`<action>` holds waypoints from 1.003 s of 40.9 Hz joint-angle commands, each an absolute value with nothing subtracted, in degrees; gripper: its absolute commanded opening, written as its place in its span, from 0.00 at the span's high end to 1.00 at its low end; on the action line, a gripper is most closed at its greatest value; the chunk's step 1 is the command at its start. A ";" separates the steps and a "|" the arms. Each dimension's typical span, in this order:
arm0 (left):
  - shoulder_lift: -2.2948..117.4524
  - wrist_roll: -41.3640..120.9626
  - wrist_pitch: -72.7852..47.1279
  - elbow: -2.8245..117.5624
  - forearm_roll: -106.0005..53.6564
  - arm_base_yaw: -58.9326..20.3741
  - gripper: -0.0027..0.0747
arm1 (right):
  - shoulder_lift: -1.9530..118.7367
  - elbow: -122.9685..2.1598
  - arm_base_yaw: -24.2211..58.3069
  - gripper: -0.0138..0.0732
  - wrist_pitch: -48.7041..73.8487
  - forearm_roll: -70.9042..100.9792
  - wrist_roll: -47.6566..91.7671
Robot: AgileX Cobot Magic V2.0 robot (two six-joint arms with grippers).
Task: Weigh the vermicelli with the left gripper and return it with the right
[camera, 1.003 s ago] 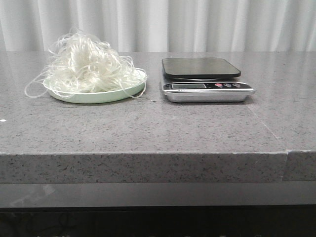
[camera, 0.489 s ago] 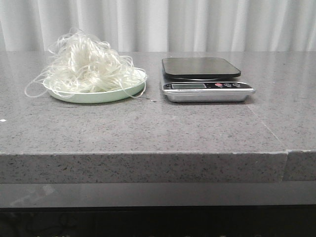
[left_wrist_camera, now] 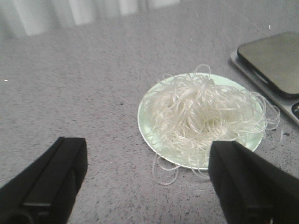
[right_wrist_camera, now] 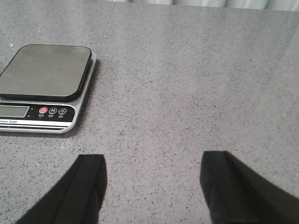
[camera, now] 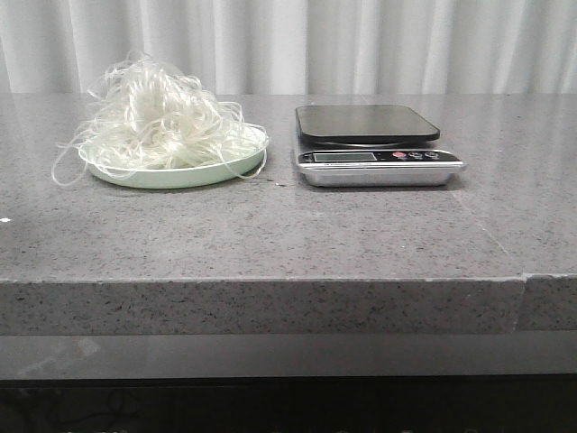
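Note:
The vermicelli (camera: 162, 117), a fluffy clump of thin white strands, is heaped on a pale green plate (camera: 185, 175) at the table's left. Loose loops hang over the plate's rim onto the stone. To its right stands a kitchen scale (camera: 374, 144) with a bare black platform. The left wrist view shows the vermicelli (left_wrist_camera: 205, 116) on the plate (left_wrist_camera: 145, 119) ahead of my left gripper (left_wrist_camera: 148, 154), which is open and holds nothing. My right gripper (right_wrist_camera: 154, 172) is open over bare stone, with the scale (right_wrist_camera: 44, 86) off to one side. No gripper appears in the front view.
The grey speckled stone table (camera: 288, 234) has a front edge near the camera and a seam at its right. White curtains (camera: 361, 45) hang behind the table.
A loose loop of strands at the clump's left edge has shifted slightly. Nothing else has moved.

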State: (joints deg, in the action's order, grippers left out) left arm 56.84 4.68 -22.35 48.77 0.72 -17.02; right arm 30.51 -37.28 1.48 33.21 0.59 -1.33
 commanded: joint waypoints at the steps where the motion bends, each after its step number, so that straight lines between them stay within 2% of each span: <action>1: 62.59 4.75 -17.06 53.33 0.74 -18.54 0.22 | 31.07 -39.20 1.11 0.22 29.74 0.00 -1.10; 21: 86.81 4.75 -15.96 66.19 5.91 -21.68 0.22 | 31.07 -39.20 1.11 0.22 29.64 0.00 -1.10; 35: 93.50 4.75 -10.58 69.04 6.06 -21.68 0.22 | 31.07 -39.20 1.11 0.22 29.64 0.00 -1.10; 38: 94.08 4.75 -10.44 69.04 6.06 -21.68 0.27 | 31.07 -39.20 1.11 0.22 29.64 0.00 -1.10; 41: 94.29 4.75 -10.44 69.04 6.06 -21.68 0.37 | 31.07 -39.20 1.11 0.22 29.64 0.00 -1.10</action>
State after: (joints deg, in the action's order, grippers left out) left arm 96.03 4.89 -14.24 67.15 5.94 -21.38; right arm 30.51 -37.28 1.48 33.30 0.59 -1.33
